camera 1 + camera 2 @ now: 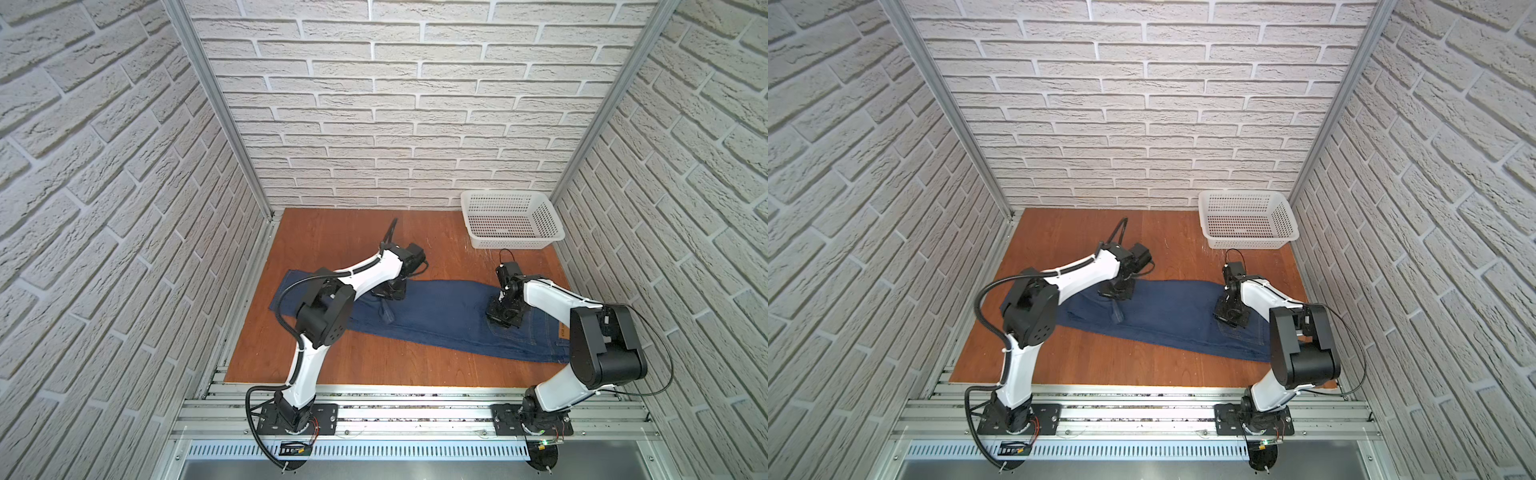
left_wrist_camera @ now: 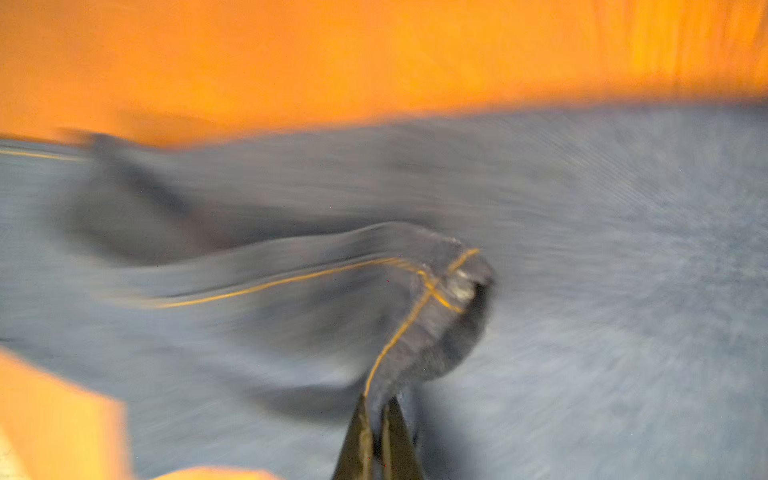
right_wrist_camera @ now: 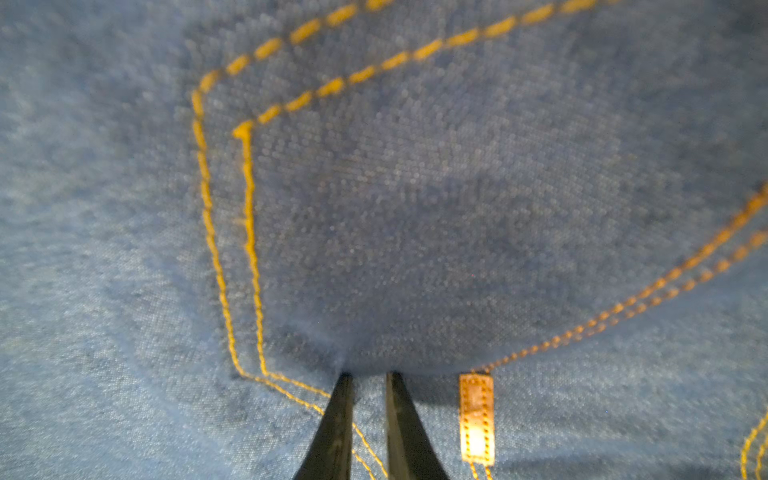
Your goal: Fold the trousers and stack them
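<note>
Left end effector (image 2: 377, 398) is clenched on the trousers (image 1: 436, 316), whose hem, I reckon, next goes leftward, away from the waist; right end effector (image 3: 370, 374), cannot tell.

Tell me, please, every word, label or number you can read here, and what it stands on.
No text here can be read.
On the jeans, the tan patch: dark print, too small to read.
The tan tab, in the right wrist view: stitching only, no lettering.
The basket: no readable label.
</note>
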